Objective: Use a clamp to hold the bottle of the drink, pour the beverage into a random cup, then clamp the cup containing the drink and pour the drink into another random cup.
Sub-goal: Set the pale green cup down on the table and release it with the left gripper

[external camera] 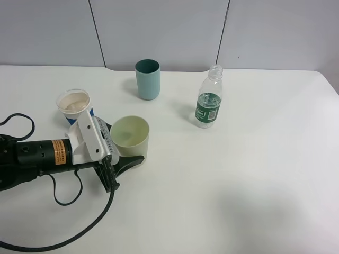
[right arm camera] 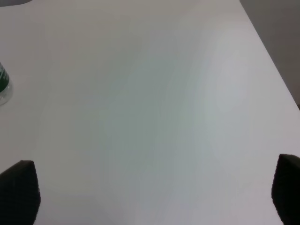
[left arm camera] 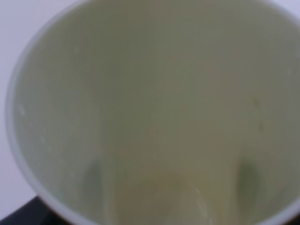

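Note:
My left gripper (external camera: 124,142) lies low on the left of the table, rolled on its side and shut on the pale yellow-green cup (external camera: 130,135). The gripper's pale camera housing is at the cup's left side and a black finger runs along the cup's near side. That cup's inside (left arm camera: 154,108) fills the left wrist view, blurred; I cannot tell whether beverage is in it. The blue-sleeved paper cup (external camera: 74,104) stands just behind the gripper. The uncapped bottle (external camera: 209,100) stands upright at the back right; its edge (right arm camera: 3,86) shows in the right wrist view. My right gripper (right arm camera: 150,197) is open over bare table.
A darker teal cup (external camera: 147,79) stands at the back middle. A black cable (external camera: 79,227) loops over the table's front left. The white table (external camera: 254,174) meets a grey wall behind; its right edge (right arm camera: 276,65) shows in the right wrist view.

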Robot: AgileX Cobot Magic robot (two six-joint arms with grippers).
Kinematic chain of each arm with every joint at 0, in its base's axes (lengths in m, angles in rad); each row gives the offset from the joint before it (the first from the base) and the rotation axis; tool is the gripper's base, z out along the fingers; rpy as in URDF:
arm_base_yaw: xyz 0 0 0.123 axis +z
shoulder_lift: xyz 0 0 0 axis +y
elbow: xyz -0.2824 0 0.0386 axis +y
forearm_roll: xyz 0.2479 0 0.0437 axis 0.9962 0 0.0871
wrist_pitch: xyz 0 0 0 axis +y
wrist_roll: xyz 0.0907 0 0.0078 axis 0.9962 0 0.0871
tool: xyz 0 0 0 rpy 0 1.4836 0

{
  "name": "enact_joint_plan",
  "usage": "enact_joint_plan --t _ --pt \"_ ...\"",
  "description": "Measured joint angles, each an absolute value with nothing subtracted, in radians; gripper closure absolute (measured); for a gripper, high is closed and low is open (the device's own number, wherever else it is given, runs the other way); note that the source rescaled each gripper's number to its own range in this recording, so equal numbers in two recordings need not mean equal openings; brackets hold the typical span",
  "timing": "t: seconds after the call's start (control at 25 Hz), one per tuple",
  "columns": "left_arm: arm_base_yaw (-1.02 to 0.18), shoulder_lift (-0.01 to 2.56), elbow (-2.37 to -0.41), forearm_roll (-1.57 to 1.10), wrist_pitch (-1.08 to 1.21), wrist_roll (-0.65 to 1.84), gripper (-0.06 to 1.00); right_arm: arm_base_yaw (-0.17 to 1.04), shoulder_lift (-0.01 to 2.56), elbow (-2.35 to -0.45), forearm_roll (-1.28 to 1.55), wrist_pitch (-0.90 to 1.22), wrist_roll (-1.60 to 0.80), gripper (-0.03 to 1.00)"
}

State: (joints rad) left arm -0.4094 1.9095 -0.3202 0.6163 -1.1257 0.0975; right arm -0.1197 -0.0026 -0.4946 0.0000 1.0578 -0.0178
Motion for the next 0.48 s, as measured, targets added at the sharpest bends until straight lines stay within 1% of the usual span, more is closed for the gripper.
enact_joint_plan --t 0.48 --pt "-0.409 1.92 -0.32 0.613 -1.125 0.099 0.92 -0.12 -0.003 -0.495 0.0 1.058 -0.018 -0.03"
